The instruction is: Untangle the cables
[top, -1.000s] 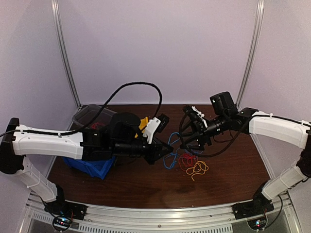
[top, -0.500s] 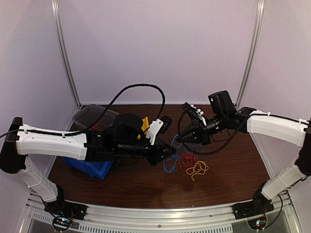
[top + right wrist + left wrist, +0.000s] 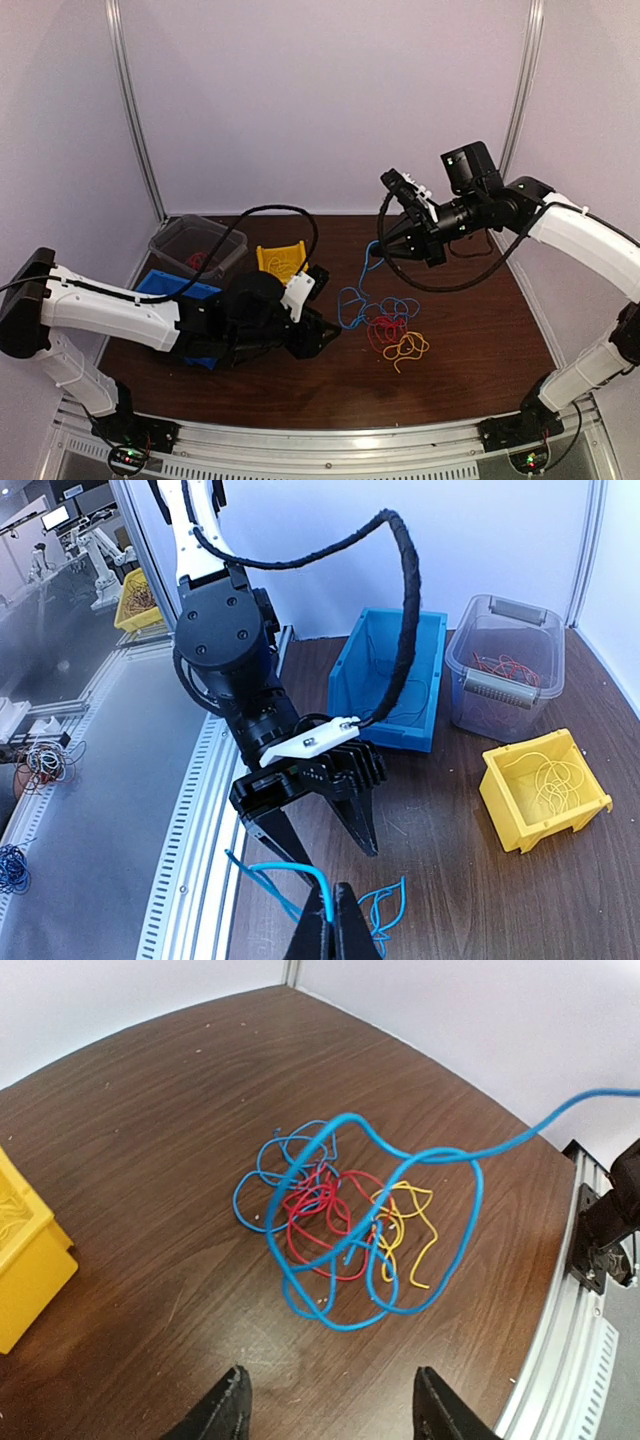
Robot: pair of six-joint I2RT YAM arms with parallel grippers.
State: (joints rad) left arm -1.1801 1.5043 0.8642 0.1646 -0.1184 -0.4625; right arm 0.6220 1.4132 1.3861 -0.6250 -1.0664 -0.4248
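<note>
Pinches one thin blue wire strand (image 3: pixel 368 270) in raised right gripper (image 3: pixel 388 247), holds left gripper (image 3: pixel 327 335) spread apart, low beside red-blue-yellow cable tangle (image 3: pixel 388 328) mid-table, with brown wooden tabletop (image 3: pixel 480 340) stretching open toward right and near edges.

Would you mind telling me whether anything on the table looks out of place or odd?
Only the tangle: a blue cable arcs above the table, pinched in the right tool, its lower loops mixed with the red cable and yellow cable. Nothing looks spilled or damaged.

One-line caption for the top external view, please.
Right gripper holds a blue cable up out of the coloured tangle on the table; left gripper open beside it.
</note>
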